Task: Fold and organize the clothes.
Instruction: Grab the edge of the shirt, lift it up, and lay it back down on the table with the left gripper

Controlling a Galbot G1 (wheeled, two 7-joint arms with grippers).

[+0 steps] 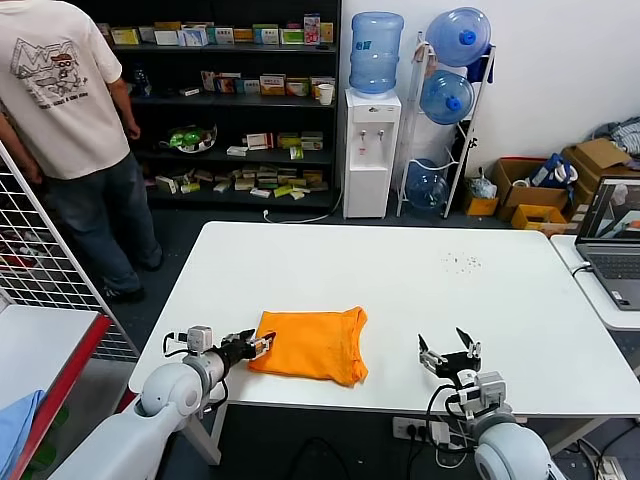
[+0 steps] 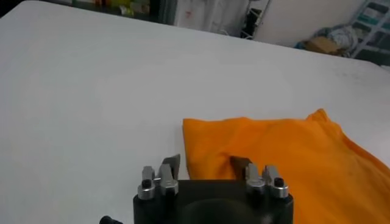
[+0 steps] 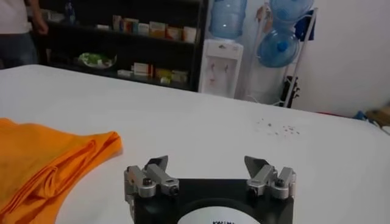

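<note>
A bright orange T-shirt (image 1: 312, 344), folded into a rough rectangle, lies near the front edge of the white table (image 1: 400, 270). My left gripper (image 1: 262, 345) is at the shirt's left edge, low over the table. In the left wrist view the left gripper (image 2: 206, 163) straddles the left edge of the shirt (image 2: 286, 152). One fingertip (image 2: 172, 163) is over bare table and the other is over the fabric, with a gap between the jaws. My right gripper (image 1: 450, 352) stands open over bare table to the right of the shirt. The right wrist view shows the gripper (image 3: 207, 163) empty and the shirt (image 3: 49, 161) off to one side.
A laptop (image 1: 612, 240) sits on a side table at the right. A person (image 1: 70, 120) stands by dark shelves at the back left, near a water dispenser (image 1: 371, 150). A wire rack (image 1: 40, 270) and a blue cloth (image 1: 15, 425) are at my left. Small specks (image 1: 462, 262) dot the table.
</note>
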